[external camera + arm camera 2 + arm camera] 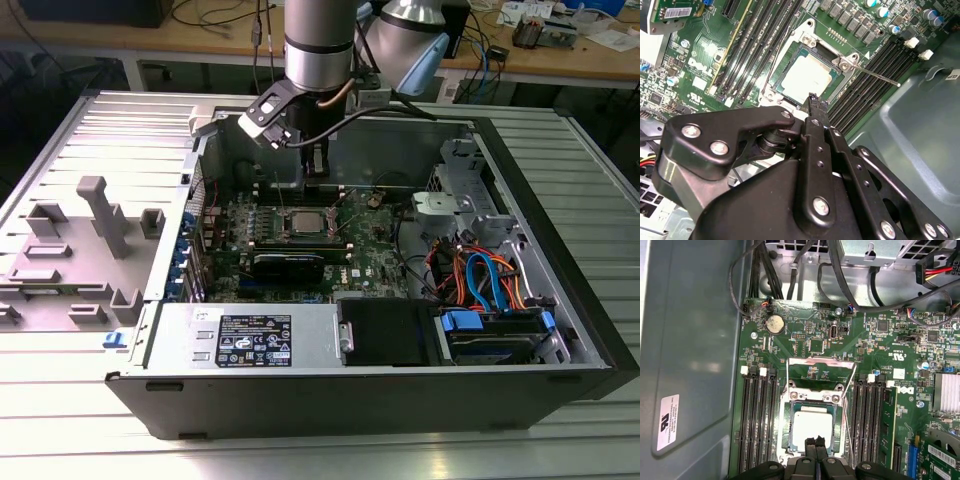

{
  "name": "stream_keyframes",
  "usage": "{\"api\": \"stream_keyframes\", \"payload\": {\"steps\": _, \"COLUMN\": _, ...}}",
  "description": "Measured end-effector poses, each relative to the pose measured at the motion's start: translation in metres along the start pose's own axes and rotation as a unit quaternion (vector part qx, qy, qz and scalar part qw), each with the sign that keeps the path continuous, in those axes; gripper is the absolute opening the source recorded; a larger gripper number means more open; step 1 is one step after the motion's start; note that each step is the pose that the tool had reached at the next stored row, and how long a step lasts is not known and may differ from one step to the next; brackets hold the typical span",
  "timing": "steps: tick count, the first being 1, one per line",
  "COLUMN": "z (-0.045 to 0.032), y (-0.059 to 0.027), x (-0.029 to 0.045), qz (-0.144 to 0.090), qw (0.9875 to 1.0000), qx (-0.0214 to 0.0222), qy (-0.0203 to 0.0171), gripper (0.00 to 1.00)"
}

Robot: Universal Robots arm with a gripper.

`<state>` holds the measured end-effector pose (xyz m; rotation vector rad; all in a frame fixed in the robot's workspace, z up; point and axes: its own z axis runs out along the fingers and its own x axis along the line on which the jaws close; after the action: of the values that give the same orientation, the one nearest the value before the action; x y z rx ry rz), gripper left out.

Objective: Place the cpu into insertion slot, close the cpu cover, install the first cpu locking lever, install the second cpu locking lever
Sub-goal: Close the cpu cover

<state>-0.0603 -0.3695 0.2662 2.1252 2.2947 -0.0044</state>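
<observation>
The cpu [812,429] lies flat in the insertion slot [788,432] on the green motherboard, its silver top bare; the second wrist view shows the cpu [807,75] from another angle. The cpu cover [821,361] is a thin silver frame, swung up and back from the slot's far side. A thin locking lever rod [875,76] sticks out from one slot corner, unlatched. My gripper [815,444] hovers over the slot's near edge, shut with nothing in it. In the exterior view the gripper [316,170] hangs inside the open case, just behind the slot [300,222].
Long black memory slots [757,420] flank the socket on both sides. Black cables [790,275] loop past the board's far edge. The case's grey side wall [690,340] is close by. A drive cage with orange and blue cables [480,280] fills the exterior view's right.
</observation>
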Motion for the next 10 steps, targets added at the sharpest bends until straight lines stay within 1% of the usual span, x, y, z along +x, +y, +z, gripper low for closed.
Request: {"api": "stream_keyframes", "payload": {"steps": 10, "z": -0.0036, "y": 0.0000, "x": -0.0001, "qz": 0.000, "qw": 1.0000, "qx": 0.0001, "qy": -0.0001, "gripper": 0.11}}
